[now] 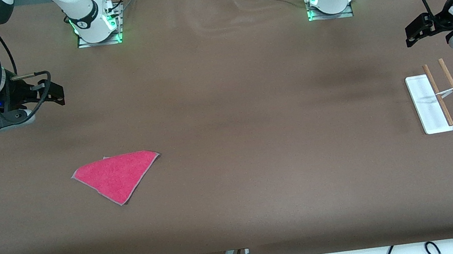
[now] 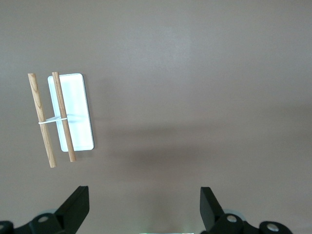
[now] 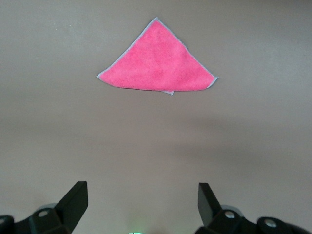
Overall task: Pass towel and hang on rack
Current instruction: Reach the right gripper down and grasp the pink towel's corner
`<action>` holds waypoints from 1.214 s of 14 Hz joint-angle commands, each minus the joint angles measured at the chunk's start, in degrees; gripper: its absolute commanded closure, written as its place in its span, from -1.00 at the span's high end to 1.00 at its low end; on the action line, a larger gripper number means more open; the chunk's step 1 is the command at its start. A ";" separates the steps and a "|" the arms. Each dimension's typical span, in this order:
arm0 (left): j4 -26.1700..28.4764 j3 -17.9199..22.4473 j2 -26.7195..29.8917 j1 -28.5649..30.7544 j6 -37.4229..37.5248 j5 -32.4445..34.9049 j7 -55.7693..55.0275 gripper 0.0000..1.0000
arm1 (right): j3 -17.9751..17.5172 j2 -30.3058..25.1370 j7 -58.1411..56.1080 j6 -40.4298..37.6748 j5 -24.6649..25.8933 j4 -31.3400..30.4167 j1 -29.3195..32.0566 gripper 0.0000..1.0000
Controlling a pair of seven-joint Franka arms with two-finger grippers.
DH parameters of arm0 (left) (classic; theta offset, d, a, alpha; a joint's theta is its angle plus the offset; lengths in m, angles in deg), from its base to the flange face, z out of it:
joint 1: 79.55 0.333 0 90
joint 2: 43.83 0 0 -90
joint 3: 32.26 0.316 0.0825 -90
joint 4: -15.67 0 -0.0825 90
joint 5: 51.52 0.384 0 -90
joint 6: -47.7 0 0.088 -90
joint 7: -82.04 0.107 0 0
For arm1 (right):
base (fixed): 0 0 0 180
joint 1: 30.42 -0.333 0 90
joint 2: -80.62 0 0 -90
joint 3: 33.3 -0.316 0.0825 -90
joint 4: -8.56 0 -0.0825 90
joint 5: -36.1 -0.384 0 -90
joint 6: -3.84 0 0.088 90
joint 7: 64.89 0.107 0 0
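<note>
Your front view shows the triangular pink terry towel (image 1: 117, 177) flat on the brown table (image 1: 229, 144) toward the right arm's end, well apart from the rack (image 1: 437, 99). The wrist views alone show both claws spread wide and empty: left gripper (image 2: 144, 212) over bare table near the rack's wooden rods, right gripper (image 3: 141, 209) near the towel.

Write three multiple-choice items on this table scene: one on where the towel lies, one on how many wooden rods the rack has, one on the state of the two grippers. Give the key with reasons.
1. Where does the towel lie?
A. Over the rack
B. Flat on the table, toward the right arm's end
C. In the left gripper

2. How many wooden rods does the rack have?
A. One
B. Two
C. Four

3. What state are the left gripper and right gripper in?
A. Both open and empty
B. Both shut on the towel
C. One shut on the rack

Key: 1 B, it lies spread on the table; 2 B, two parallel rods show over the white base; 3 A, both wrist views show spread fingers with nothing between them.
</note>
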 commanded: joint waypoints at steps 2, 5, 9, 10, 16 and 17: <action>-1.66 -0.33 -0.73 0.26 0.40 0.69 0.99 1.00 | -0.23 -0.33 0.35 0.38 0.81 -0.51 0.22 0.99; -1.66 -0.33 -0.73 0.26 0.40 0.60 0.99 1.00 | -0.23 0.73 0.26 1.08 0.81 -0.51 0.40 0.99; -1.66 -0.25 -0.73 0.26 0.40 0.60 0.99 1.00 | -0.31 7.74 -6.13 6.86 0.29 0.28 0.48 0.99; -1.66 -0.25 -0.73 0.34 0.40 0.60 0.99 1.00 | -0.32 10.02 -9.37 9.93 0.28 0.45 0.40 0.99; -1.66 -0.25 -0.73 0.34 0.49 0.60 0.99 1.00 | -0.58 23.39 -38.79 20.40 -1.02 4.67 0.48 0.99; -1.66 -0.25 -0.73 0.34 0.49 0.60 0.99 1.00 | -0.49 25.06 -44.59 22.60 -2.08 4.67 0.57 0.99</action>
